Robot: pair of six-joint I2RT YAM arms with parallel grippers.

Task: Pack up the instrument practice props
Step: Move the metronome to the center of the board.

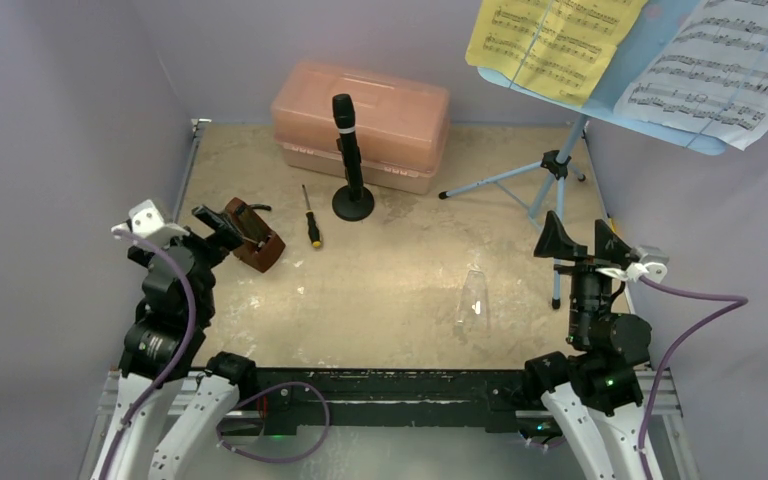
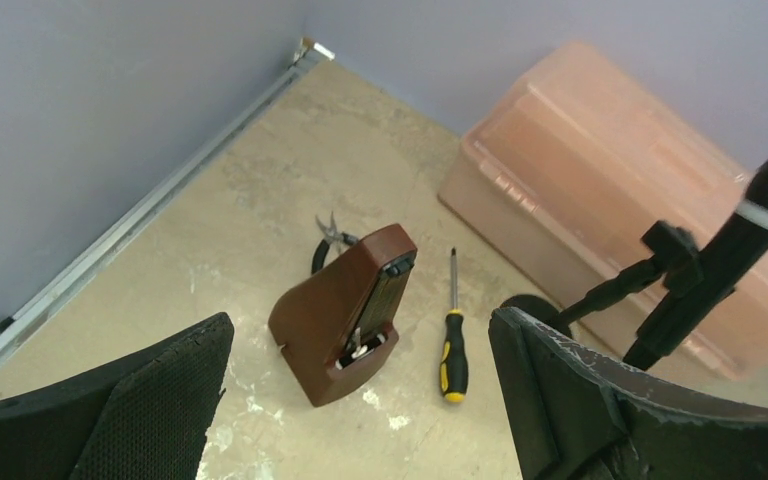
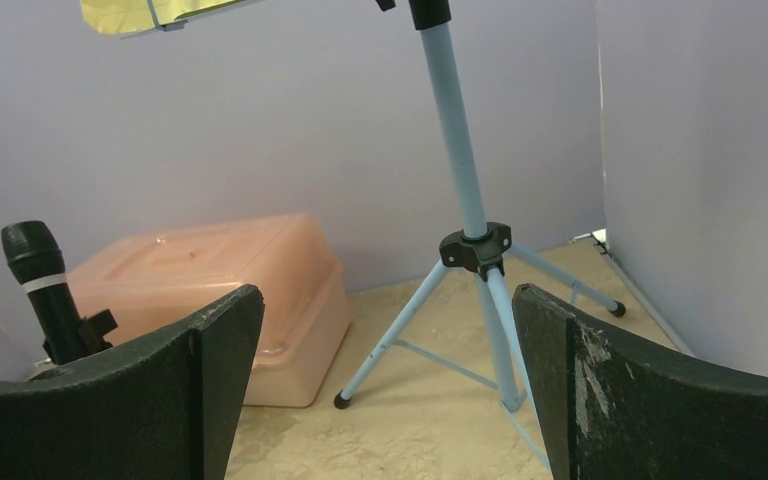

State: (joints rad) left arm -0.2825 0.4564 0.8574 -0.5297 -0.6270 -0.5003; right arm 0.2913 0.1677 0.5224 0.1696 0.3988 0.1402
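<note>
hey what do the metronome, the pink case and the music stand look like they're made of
The metronome looks like wood, or maybe wood-look plastic: smooth reddish-brown with a soft sheen. The pink case seems to be translucent plastic, with a cloudy see-through body and moulded edges. The music stand appears to be light-blue painted metal tubing with a black, plastic-looking joint and feet.
</note>
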